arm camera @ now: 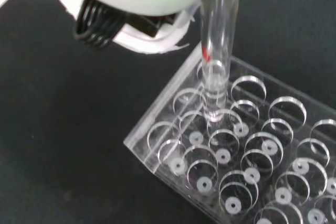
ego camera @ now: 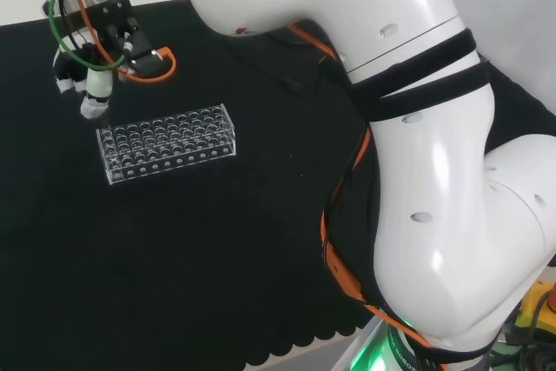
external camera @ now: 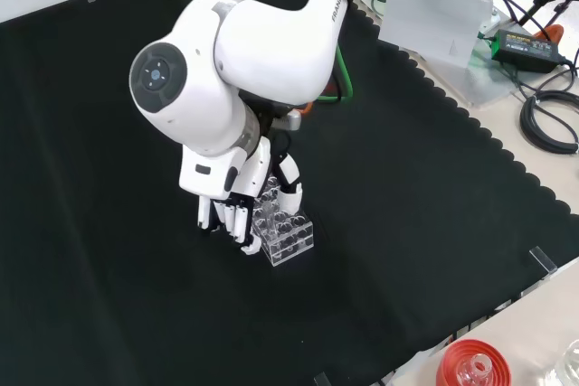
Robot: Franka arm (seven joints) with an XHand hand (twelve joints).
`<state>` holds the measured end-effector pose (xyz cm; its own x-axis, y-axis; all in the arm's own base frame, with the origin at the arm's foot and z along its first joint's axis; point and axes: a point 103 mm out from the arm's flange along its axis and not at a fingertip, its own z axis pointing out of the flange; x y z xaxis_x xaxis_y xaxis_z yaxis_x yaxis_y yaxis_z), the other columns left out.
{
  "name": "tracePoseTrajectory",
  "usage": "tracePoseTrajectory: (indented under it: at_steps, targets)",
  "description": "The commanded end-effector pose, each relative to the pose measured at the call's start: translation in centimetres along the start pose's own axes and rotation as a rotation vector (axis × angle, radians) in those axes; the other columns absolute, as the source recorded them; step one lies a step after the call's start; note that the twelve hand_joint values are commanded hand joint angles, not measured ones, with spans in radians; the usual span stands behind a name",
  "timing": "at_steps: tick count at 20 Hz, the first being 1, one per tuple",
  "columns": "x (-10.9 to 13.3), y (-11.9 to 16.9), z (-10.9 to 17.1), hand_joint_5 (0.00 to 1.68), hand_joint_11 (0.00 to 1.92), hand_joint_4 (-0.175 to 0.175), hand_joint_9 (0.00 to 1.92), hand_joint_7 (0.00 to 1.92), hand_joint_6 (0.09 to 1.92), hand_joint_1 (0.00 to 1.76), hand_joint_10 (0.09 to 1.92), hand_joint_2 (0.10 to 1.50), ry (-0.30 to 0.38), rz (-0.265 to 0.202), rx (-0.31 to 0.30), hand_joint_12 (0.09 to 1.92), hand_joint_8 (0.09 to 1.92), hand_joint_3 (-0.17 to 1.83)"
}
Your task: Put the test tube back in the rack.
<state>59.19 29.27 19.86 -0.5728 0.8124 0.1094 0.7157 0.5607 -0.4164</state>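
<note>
Glass test tube, light, slick, likely brittle: my hand pinches its upper part, tip entering a rack hole.

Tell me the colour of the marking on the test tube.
Red, a small mark on the clear test tube just above the rack; the wrist view shows it best.

The worktop wears black cloth with a scalloped edge. The rack is clear plastic, its holes in even rows with small white dots at the bottom in the wrist view. The test tube is clear glass with a small red mark. The hand is white with black parts; orange and green cables run beside it
</note>
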Motion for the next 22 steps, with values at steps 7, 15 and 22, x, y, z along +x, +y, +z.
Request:
tracePoseTrajectory:
  at_steps: [7, 15, 22]
  targets:
    - [-1.0, -3.9, -1.9, 0.50, 0.38, -0.014, 0.94, 0.73, 0.87, 1.09, 0.87, 0.48, 0.048, -0.018, 0.004, 1.50, 0.89, 0.53]
    - [-3.0, -8.5, -7.6, 0.55, 0.39, -0.011, 0.95, 0.74, 0.86, 1.10, 0.87, 0.48, 0.042, 0.007, -0.112, 1.50, 0.89, 0.53]
    - [-5.4, -13.8, -11.3, 0.58, 0.39, -0.011, 0.95, 0.75, 0.84, 1.10, 0.86, 0.48, 0.031, 0.062, -0.178, 1.49, 0.88, 0.55]
